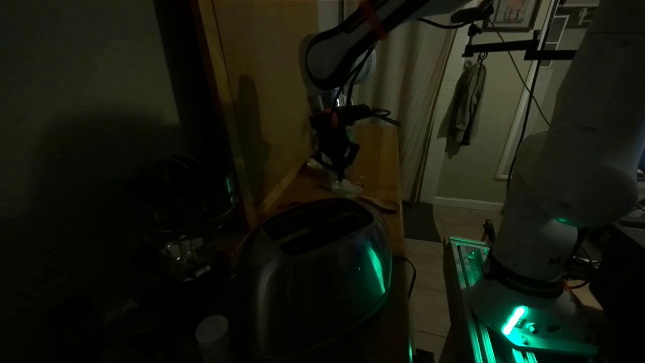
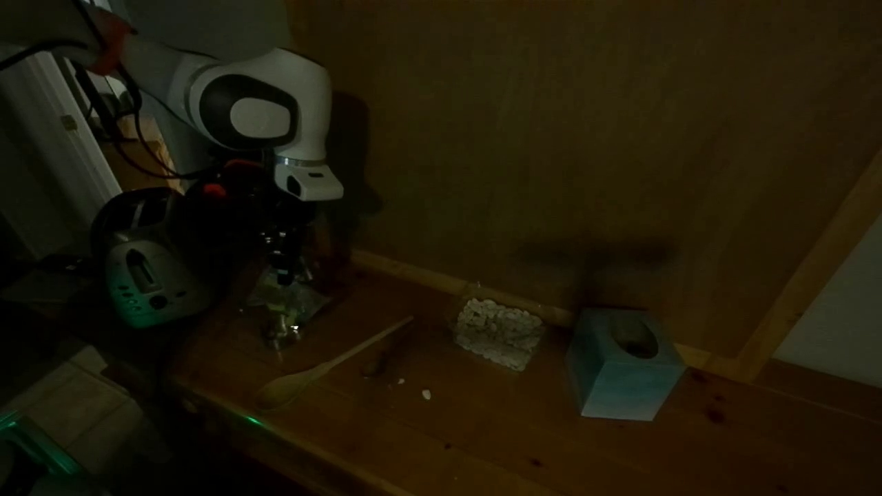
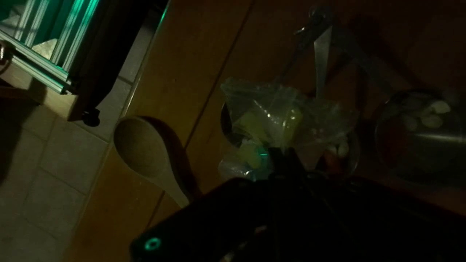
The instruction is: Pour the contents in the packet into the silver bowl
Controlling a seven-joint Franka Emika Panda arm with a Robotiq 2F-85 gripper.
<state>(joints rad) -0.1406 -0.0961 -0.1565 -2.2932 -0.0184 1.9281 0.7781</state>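
The packet is a clear, whitish plastic bag with yellow-green pieces in it. In the wrist view it (image 3: 271, 112) spreads out around my fingertips. It also shows in both exterior views (image 1: 346, 188) (image 2: 306, 301). My gripper (image 3: 284, 151) points down and is shut on the packet, with plastic pinched between the fingertips; its fingers also show in both exterior views (image 1: 341, 176) (image 2: 284, 275). The silver bowl (image 3: 226, 125) lies under the packet, which hides most of it; some white pieces show at its right side. Its shiny side shows in an exterior view (image 2: 281, 336).
Another shiny cup (image 3: 437, 138) with white pieces stands right of the bowl. A metal handle (image 3: 322, 58) lies behind. A wooden spoon (image 3: 140, 149) lies near the table edge. A toaster (image 1: 322, 287), a clear box of white pieces (image 2: 499, 334) and a tissue box (image 2: 623, 386) stand around.
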